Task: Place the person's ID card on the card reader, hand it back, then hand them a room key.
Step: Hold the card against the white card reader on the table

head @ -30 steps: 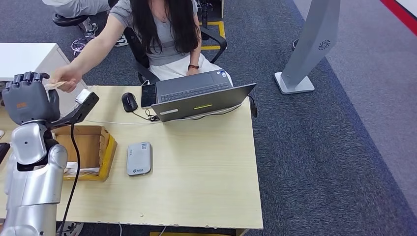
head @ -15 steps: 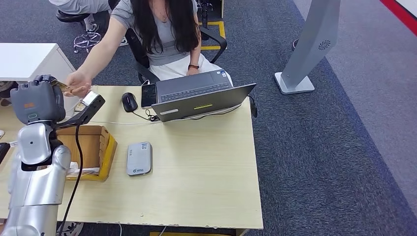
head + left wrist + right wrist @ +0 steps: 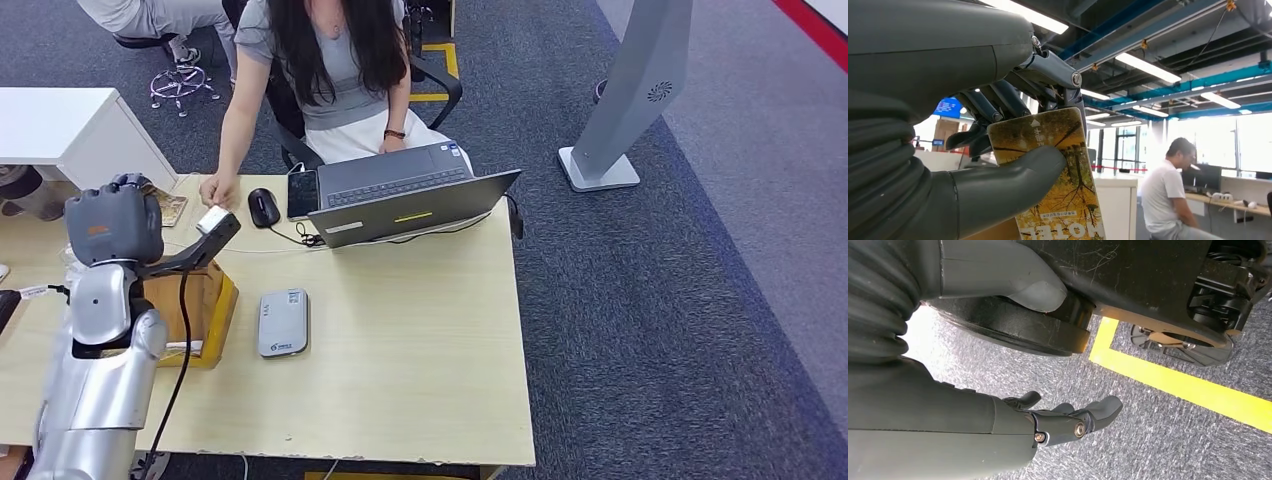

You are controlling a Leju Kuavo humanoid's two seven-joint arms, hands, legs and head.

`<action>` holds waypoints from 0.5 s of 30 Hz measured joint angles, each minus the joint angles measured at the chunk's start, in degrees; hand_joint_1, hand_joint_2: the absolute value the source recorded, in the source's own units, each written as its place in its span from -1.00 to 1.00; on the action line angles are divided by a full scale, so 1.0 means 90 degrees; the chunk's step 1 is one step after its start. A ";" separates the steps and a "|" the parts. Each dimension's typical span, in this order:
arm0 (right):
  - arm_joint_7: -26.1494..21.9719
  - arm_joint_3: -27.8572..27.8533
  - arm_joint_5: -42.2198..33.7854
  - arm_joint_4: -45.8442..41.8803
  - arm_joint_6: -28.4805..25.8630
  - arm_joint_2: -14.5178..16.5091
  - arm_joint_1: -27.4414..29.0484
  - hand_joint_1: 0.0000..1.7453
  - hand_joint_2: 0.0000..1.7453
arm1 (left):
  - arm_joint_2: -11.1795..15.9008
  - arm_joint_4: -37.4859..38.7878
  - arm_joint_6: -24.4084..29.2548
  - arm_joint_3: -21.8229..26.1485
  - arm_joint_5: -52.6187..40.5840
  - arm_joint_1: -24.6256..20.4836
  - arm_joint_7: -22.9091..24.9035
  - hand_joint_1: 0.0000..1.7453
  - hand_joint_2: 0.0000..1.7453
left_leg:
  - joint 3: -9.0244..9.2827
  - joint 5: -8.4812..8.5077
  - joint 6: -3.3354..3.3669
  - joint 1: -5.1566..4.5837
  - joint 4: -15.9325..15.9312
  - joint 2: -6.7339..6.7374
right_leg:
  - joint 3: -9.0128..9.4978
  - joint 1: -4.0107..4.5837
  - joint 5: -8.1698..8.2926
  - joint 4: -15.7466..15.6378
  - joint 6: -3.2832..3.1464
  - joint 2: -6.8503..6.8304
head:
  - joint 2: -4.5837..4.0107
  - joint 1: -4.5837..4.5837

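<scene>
My left hand (image 3: 113,222) is raised over the table's left end and pinches a yellow card (image 3: 1058,170) with a tree picture and the word HOTEL, thumb (image 3: 998,182) on its face and the dark fingers behind it. From the head, the card (image 3: 167,208) pokes out just beyond the hand. The grey card reader (image 3: 283,322) lies flat on the table to the right of my left arm. The person's hand (image 3: 218,188) rests on the table edge beside the mouse, apart from the card. My right hand (image 3: 1063,422) hangs over the carpet, fingers apart, holding nothing.
A wooden box (image 3: 195,300) on a yellow tray sits by my left arm. A laptop (image 3: 410,205), a phone (image 3: 302,193) and a black mouse (image 3: 263,206) lie at the far side before the seated person (image 3: 335,70). A white cabinet (image 3: 70,125) stands far left.
The person has let go of the card and drawn the hand back to the table by the mouse. My left hand holds the card and has moved right and lower with it.
</scene>
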 joint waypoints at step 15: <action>-0.0023 0.0135 -0.0172 0.0000 -0.0010 0.0001 -0.0003 -1.00 1.00 | -0.0622 0.0722 -0.0052 -0.0664 0.0000 0.0129 -0.0158 1.00 1.00 | -0.0001 -0.0001 0.0001 0.0000 0.0002 0.0003 | -0.0002 -0.0002 0.0002 -0.0001 0.0003 0.0003 | 0.0000 0.0001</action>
